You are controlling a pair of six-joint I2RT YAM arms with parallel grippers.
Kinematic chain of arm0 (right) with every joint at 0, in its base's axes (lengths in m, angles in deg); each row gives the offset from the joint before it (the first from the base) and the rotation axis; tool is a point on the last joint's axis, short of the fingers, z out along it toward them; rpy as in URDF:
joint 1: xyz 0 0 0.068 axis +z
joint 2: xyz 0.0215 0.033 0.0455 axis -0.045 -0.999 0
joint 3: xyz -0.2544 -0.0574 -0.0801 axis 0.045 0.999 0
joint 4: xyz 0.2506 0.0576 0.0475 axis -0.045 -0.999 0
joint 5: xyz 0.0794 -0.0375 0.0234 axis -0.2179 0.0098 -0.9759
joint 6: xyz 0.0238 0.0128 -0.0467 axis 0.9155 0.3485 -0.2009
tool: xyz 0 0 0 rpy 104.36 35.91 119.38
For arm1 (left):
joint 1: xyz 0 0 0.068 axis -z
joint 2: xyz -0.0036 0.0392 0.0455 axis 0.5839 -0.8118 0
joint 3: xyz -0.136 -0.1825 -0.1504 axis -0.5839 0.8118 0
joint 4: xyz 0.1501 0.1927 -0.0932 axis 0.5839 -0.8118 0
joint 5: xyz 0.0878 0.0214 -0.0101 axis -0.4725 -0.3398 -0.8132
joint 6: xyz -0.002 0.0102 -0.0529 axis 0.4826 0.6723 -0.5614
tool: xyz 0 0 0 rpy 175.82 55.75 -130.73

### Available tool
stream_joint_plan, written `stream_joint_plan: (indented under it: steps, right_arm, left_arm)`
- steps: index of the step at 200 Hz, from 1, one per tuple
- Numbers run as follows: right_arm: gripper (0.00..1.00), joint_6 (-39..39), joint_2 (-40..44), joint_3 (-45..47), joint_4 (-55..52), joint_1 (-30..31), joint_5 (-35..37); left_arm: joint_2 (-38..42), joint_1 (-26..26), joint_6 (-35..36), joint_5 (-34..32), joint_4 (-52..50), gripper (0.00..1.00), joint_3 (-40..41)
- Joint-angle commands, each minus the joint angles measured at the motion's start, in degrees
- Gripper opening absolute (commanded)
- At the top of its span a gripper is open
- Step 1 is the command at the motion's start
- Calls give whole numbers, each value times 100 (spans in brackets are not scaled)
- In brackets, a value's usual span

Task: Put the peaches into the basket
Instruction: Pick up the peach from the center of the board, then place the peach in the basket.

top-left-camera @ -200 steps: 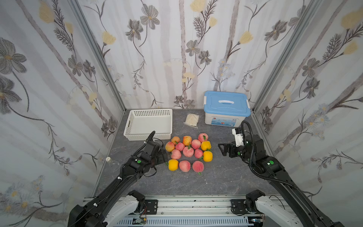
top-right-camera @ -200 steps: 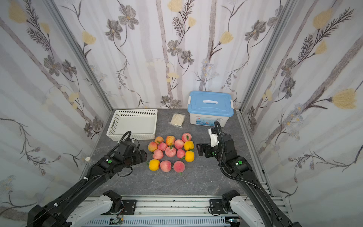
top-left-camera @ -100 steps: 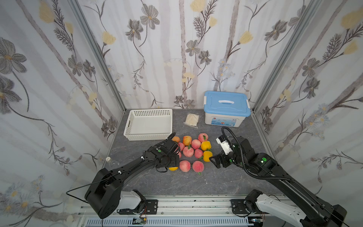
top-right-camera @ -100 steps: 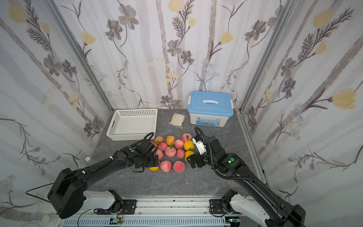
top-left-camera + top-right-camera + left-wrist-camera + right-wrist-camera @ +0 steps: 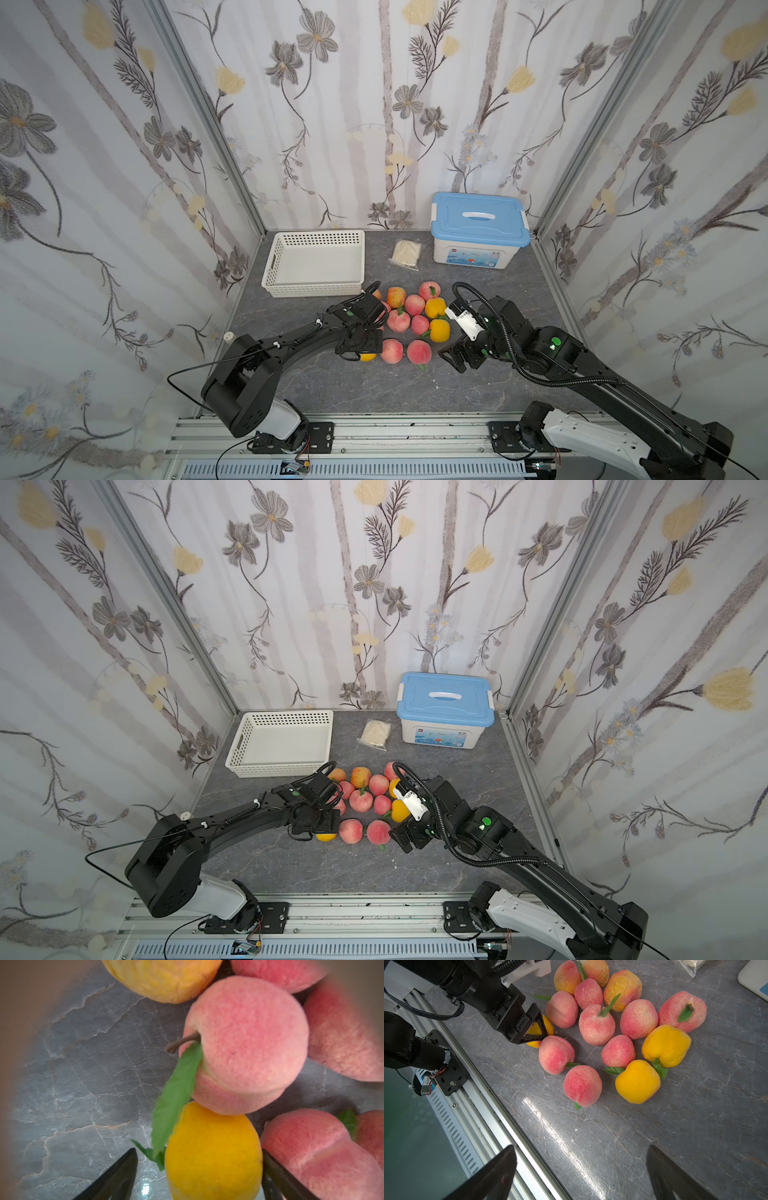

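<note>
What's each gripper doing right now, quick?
Left gripper: open, straddling an orange-yellow peach, not yet clamped.
Right gripper: open, holding nothing.

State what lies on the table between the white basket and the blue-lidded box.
A small clear bag of pale contents lies between the basket and the blue-lidded box, touching neither. It shows in both top views.

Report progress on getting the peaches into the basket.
Done: nothing; the basket is empty. In hand: the left gripper, open, straddles an orange-yellow peach at the pile's edge, not yet gripped. The right gripper is open and empty. Left: all the peaches lie on the table.
</note>
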Motion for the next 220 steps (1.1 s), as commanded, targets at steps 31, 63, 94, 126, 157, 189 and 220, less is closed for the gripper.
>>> stream_joint_plan:
  steps: [31,63,94,126,157,189,220]
  right_arm:
    - [97,-152,-56,6,134,27,-56]
    - [97,-152,-41,3,138,32,-24]
    - [97,-157,-32,8,156,33,5]
    - [97,-160,6,0,152,34,-40]
    - [97,-161,62,9,238,32,-116]
    - [97,-170,37,-26,300,32,-190]
    - [97,-178,8,-64,337,33,-251]
  left_arm:
    - [-152,20,-11,-125,82,86,-48]
    - [-167,30,-54,-94,130,78,33]
    - [-32,33,-107,-109,98,69,97]
    - [318,32,-125,-89,-146,63,71]
    - [820,22,-48,-115,-601,60,-218]
    - [1062,-261,271,49,-1012,59,-911]
    - [930,-1199,918,441,-1180,60,-1751]
